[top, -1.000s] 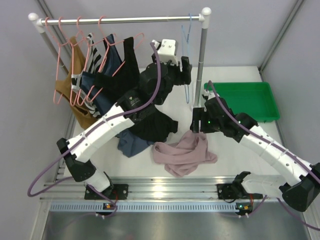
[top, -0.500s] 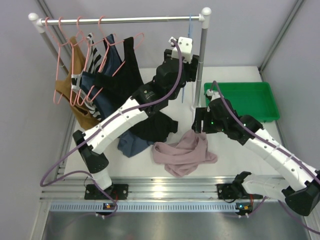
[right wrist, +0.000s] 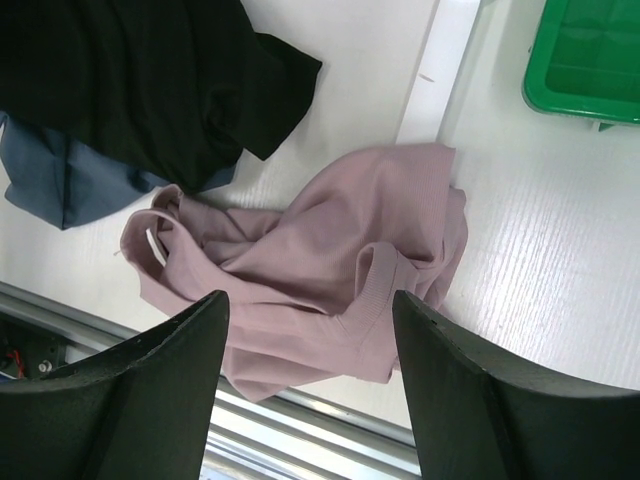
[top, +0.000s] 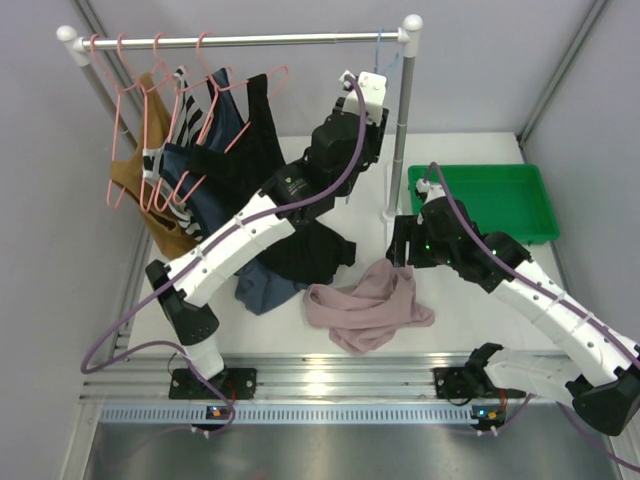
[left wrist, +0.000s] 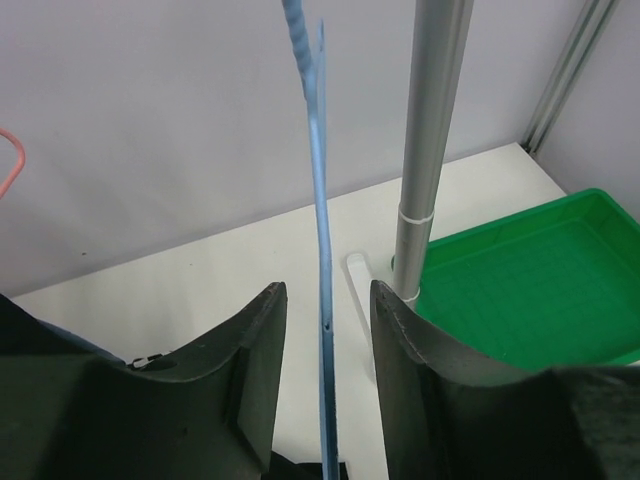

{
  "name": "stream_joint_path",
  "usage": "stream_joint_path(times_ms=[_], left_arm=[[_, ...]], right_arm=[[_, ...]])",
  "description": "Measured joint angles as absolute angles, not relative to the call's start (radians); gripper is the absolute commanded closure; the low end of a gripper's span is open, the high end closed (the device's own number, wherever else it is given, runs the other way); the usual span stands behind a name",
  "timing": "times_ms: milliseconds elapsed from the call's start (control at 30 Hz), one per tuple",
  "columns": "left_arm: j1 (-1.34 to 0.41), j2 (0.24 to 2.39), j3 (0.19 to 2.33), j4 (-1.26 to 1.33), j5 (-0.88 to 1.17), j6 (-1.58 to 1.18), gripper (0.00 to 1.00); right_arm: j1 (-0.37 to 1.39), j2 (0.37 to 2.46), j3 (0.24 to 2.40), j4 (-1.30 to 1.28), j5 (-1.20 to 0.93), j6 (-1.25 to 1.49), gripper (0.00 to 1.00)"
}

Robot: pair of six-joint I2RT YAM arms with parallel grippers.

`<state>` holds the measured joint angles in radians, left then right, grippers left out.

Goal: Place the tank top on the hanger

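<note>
The mauve-pink tank top (top: pixel 365 305) lies crumpled on the table near the front edge; it also shows in the right wrist view (right wrist: pixel 330 260). The light-blue wire hanger (top: pixel 379 50) hangs from the rail's right end beside the post. My left gripper (top: pixel 362 140) is raised to the hanger. In the left wrist view the open left gripper (left wrist: pixel 328 290) has the hanger wire (left wrist: pixel 322 230) between its jaws, with a gap on each side. My right gripper (top: pixel 400 245) hovers open and empty above the tank top's right part, as the right wrist view (right wrist: pixel 310 295) shows.
A silver rail (top: pixel 240 41) on a post (top: pixel 403 120) carries pink hangers with clothes (top: pixel 180 130) at the left. A black top (top: pixel 310 250) and a navy top (top: pixel 258 285) lie left of the tank top. A green tray (top: pixel 490 200) sits at the right.
My left arm has shifted a little right and down at the blue hanger, and its jaws now straddle the wire. The right arm has barely moved.
</note>
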<state>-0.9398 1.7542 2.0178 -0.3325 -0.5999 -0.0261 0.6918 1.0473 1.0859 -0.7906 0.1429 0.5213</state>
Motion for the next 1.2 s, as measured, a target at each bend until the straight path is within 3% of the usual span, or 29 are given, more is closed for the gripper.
stream_joint_path(times_ms=[400,600,767,1200], left_arm=[[-0.901,1.768,2.046,-0.368,-0.545,-0.008,0.67],[-0.897,1.786,2.048,-0.371,-0.53,0.0,0.81],[-0.892,1.789,2.048,-0.37,-0.529,0.006,1.0],[-0.889,1.782,2.04,-0.297,-0.552,0.088,1.0]], right_arm=[[0.692,1.041,1.086,-0.799,0.15,0.521,0.37],[0.692,1.034,1.086,-0.801,0.157,0.521,0.41],[0.692,1.034,1.086,-0.803,0.157,0.521,0.44],[0.692,1.026,1.086,-0.81,0.163,0.52,0.5]])
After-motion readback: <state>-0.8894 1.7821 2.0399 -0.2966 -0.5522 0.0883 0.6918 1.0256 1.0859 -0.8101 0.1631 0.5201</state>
